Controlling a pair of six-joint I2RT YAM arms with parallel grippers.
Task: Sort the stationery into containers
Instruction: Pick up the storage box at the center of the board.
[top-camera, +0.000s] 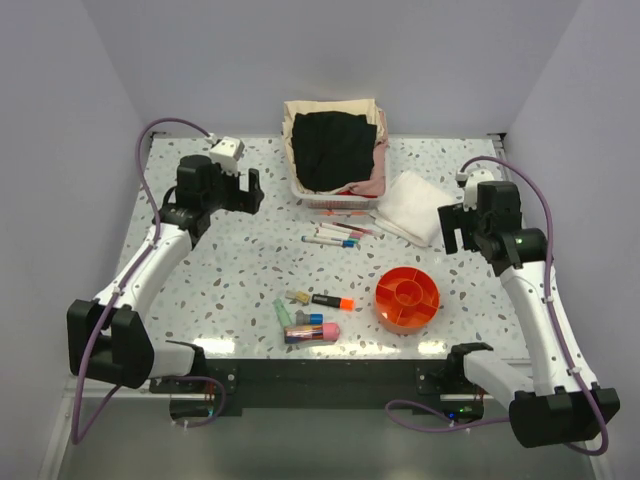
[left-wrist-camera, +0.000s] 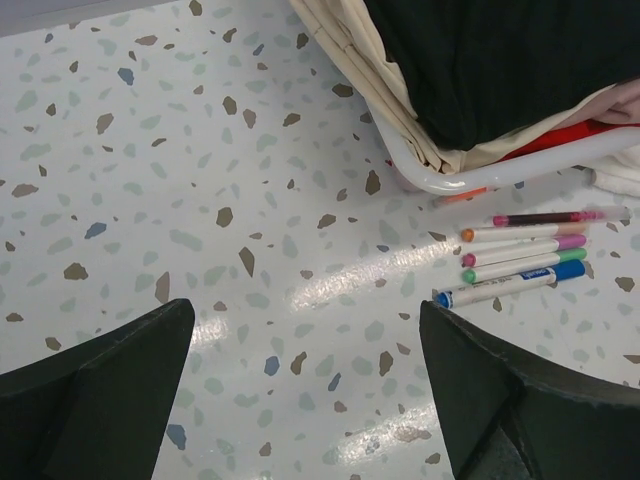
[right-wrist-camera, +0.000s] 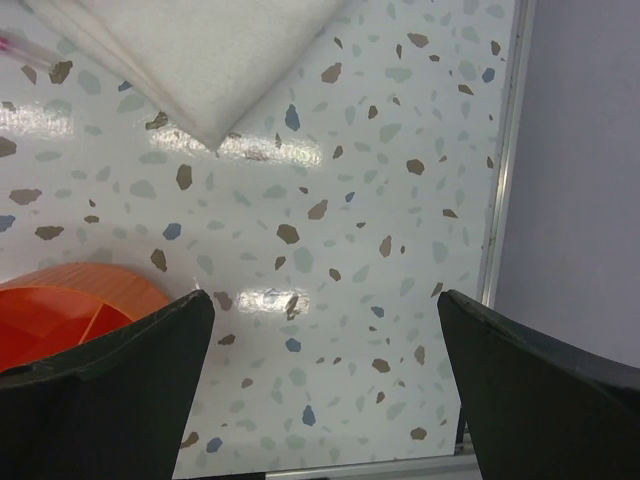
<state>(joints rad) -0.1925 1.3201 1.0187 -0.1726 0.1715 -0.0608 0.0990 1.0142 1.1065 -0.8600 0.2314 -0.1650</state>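
Spread wide, holding nothing: left jaws, right jaws. Right wrist view: orange tray mostly hidden behind finger.

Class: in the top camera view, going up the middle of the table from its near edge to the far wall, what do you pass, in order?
pink-ended tube → black-and-orange marker → thin pens → white basket of clothes

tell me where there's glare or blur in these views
Left wrist: a glare streak on the table near the pens; right wrist: shiny patches below the white cloth; top view: sharp, evenly lit, faint sheen at the table's near edge.
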